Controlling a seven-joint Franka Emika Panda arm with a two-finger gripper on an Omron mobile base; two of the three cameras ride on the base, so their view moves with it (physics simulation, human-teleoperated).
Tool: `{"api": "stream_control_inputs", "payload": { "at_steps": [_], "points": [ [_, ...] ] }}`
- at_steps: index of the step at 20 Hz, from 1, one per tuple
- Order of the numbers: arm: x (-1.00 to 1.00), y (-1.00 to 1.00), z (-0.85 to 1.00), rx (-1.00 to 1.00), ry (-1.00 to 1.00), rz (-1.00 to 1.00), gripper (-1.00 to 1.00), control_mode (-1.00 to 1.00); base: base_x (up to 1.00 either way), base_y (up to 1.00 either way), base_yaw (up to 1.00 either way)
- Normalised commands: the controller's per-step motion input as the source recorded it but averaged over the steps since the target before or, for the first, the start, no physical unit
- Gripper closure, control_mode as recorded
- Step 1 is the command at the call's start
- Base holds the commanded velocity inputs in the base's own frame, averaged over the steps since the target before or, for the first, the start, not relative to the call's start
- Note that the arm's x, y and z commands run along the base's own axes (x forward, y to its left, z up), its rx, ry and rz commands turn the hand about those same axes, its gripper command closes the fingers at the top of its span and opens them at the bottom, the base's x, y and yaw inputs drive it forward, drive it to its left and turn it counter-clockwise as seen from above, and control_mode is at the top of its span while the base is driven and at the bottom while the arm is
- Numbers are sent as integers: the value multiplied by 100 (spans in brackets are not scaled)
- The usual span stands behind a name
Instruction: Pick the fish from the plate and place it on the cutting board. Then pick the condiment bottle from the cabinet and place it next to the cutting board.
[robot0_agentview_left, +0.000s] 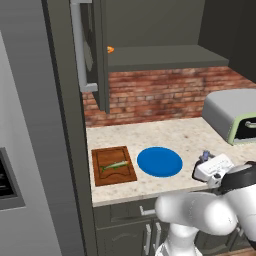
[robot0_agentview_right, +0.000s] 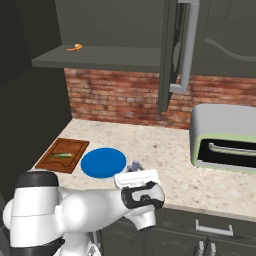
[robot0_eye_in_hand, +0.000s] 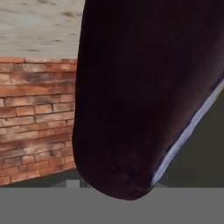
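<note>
1. Left base view: the fish (robot0_agentview_left: 114, 165) lies on the cutting board (robot0_agentview_left: 113, 165), which sits at the left end of the speckled counter (robot0_agentview_left: 170, 135). The blue plate (robot0_agentview_left: 159, 161) lies bare just to the board's right, not touching it. The gripper (robot0_agentview_left: 206, 160) is low over the counter's front edge, to the right of the plate, with something small and dark at its tip that is too small to make out. A grey toaster oven (robot0_agentview_left: 232, 114) stands at the right. Above, the cabinet (robot0_agentview_left: 165, 56) is open, and a small orange thing (robot0_agentview_left: 110, 49) sits at the left end of its shelf.

2. Right base view: the board (robot0_agentview_right: 63, 154) with the fish (robot0_agentview_right: 63, 155) is at the left, the plate (robot0_agentview_right: 103, 162) is beside it, and the gripper (robot0_agentview_right: 134, 167) is just right of the plate, near the counter's front. Whether the claw is open or closed cannot be told here.

3. Hand view: a dark brown-purple bottle (robot0_eye_in_hand: 144, 92) looms very close, with a brick wall (robot0_eye_in_hand: 37, 118) behind it. The fingertips are hidden, so the grip cannot be judged.
</note>
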Motion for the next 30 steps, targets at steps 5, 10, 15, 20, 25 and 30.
{"api": "stream_control_inputs", "payload": {
  "at_steps": [5,10,15,20,25,30],
  "points": [
    [2,0,-21,0,-4,0,100,-100,0,0,0],
    [0,0,-22,0,-13,0,100,-100,0,0,0],
    [-1,5,-23,0,-17,0,100,-100,0,0,0],
    [0,10,-25,0,-16,0,100,-100,0,0,0],
    [0,19,-32,0,-13,0,100,-100,0,0,0],
    [0,27,-36,0,-8,0,100,-100,0,0,0]
  ]
}}
